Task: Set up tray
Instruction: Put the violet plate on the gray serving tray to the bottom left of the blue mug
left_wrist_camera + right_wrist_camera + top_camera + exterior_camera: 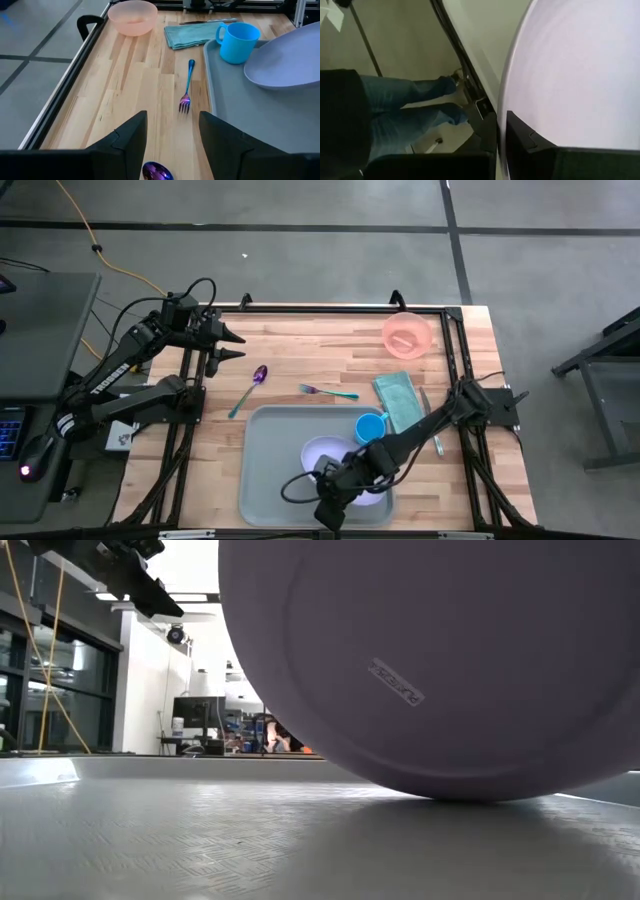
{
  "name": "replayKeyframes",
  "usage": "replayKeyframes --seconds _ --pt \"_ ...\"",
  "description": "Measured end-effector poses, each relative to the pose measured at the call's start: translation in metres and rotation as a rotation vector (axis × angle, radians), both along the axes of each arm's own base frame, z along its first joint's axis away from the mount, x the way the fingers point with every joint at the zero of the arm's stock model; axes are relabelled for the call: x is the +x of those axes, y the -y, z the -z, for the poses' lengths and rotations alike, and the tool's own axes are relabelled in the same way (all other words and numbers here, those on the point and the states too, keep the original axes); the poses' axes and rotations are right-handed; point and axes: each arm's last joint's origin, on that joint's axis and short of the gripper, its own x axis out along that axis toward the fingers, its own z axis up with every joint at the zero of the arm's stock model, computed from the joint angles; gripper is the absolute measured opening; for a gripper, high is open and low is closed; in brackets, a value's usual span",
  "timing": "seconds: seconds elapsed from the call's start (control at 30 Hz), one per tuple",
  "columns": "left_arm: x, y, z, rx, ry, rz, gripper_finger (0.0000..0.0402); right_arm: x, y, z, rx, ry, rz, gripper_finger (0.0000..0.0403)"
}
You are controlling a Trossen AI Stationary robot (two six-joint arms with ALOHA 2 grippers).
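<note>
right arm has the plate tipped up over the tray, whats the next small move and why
Probably lower the plate flat onto the tray, then open the right tool. The tool is shut on the plate's near rim, and the low view shows the plate tilted, resting only on one edge. The blue cup sits close beside it, so lower gently.

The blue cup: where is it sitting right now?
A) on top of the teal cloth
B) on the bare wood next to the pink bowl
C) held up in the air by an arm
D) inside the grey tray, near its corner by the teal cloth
D: the blue cup stands inside the tray, at the corner beside the teal cloth, as the left wrist view also shows.
</note>
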Motion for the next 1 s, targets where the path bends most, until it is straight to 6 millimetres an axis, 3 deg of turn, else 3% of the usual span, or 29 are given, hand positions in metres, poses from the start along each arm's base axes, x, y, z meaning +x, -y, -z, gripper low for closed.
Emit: replayKeyframes --seconds 0.3,0.73,1.0 --pt "0.0 0.0 0.0 0.0 0.0 0.0 0.0211 0.01 0.002 0.017 -0.009 -0.034 0.008 0.0001" --pt "0.0 0.0 0.0 -0.001 -0.001 0.0 0.0211 0.013 0.003 0.017 -0.003 -0.008 0.017 0.0002" --pt "0.0 0.0 0.0 -0.003 0.001 0.004 0.0211 0.014 0.002 0.016 0.006 0.0 0.02 0.0034"
